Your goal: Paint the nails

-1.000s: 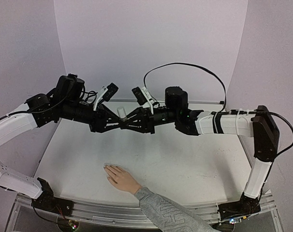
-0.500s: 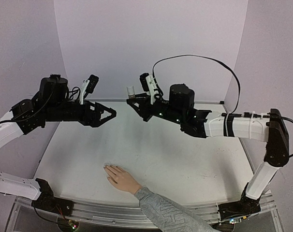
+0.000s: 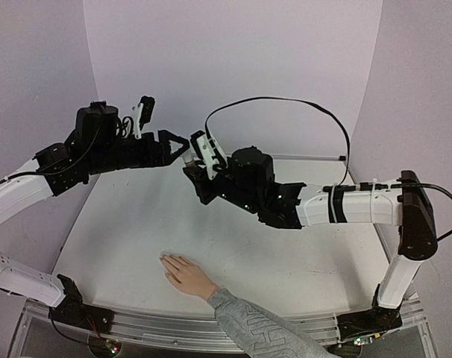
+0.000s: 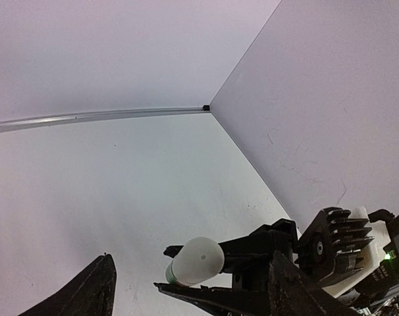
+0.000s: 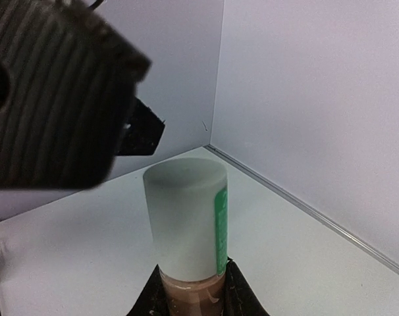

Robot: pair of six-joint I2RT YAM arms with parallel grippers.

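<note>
A light-skinned hand (image 3: pixel 186 275) with a grey patterned sleeve (image 3: pixel 259 328) lies flat on the table near the front; its nails (image 3: pixel 165 260) are tiny and pale. My right gripper (image 3: pixel 190 168) is shut on a small white-and-green bottle (image 3: pixel 186 159) and holds it in the air over the back of the table. In the right wrist view the bottle (image 5: pixel 186 224) stands upright in my right gripper (image 5: pixel 191 299), with brownish polish below the cap. My left gripper (image 3: pixel 183 149) is open, its jaws either side of the cap (image 4: pixel 196 260) without touching it.
The white table (image 3: pixel 300 253) is bounded by purple walls (image 3: pixel 233 67), with a metal rail (image 4: pixel 101 117) along its back edge. Both arms stretch above the back half of the table. A black cable (image 3: pixel 286 104) loops above the right arm.
The grippers had separated; now my left gripper has swung right and my right gripper left and lower with the bottle, so they meet again. The hand has not moved.
</note>
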